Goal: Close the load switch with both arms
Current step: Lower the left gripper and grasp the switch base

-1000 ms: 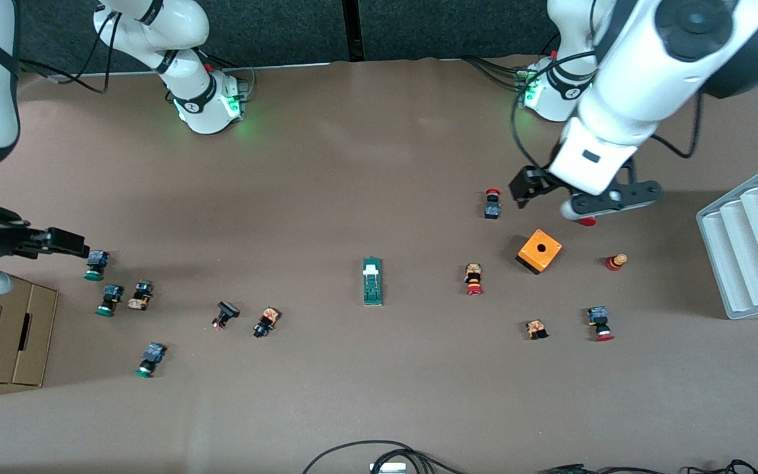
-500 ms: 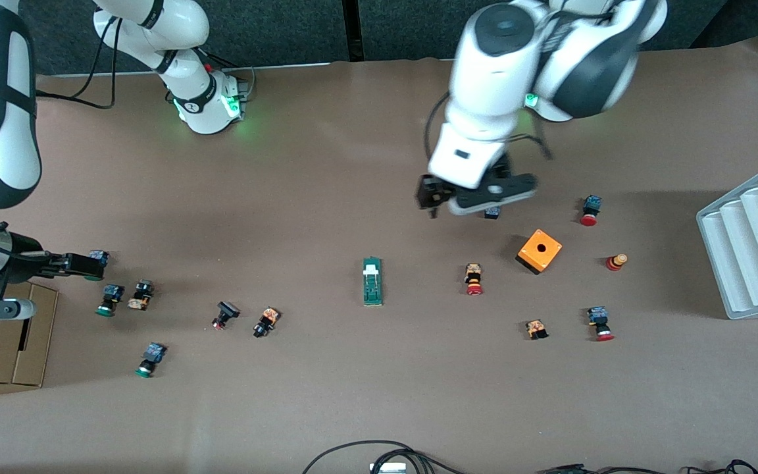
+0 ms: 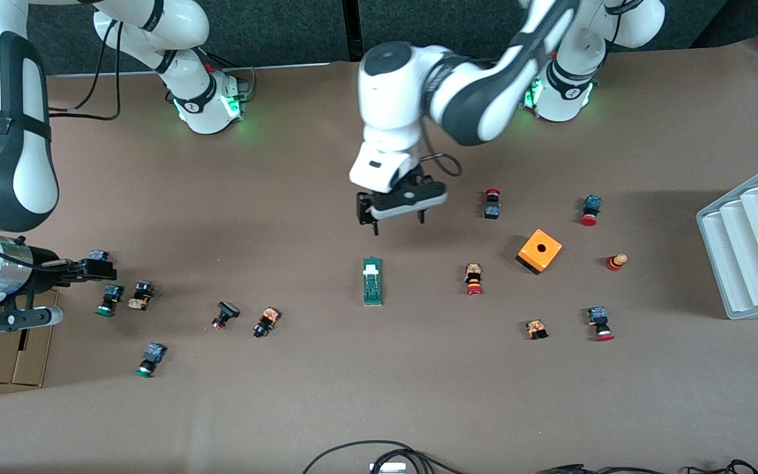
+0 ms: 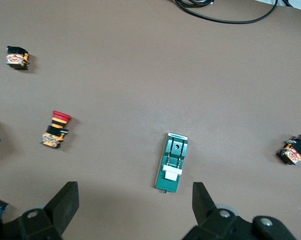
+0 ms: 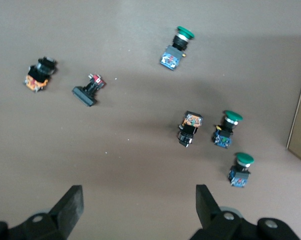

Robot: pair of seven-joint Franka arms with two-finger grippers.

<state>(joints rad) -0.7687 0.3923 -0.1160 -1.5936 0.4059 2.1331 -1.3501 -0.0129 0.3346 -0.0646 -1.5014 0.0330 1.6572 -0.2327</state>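
Load switch [image 4: 172, 162] apparently just short of left fingers [image 4: 203, 196].

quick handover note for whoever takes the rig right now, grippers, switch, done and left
Left gripper: open, empty, in the air over bare table just short of the load switch.
Right gripper: open, empty, high over the green push-buttons at the right arm's end of the table.
Load switch: flat mid-table, untouched, white tab at the end toward the left gripper.
Done: nothing on the switch.
Left: bring both arms to it and close it.
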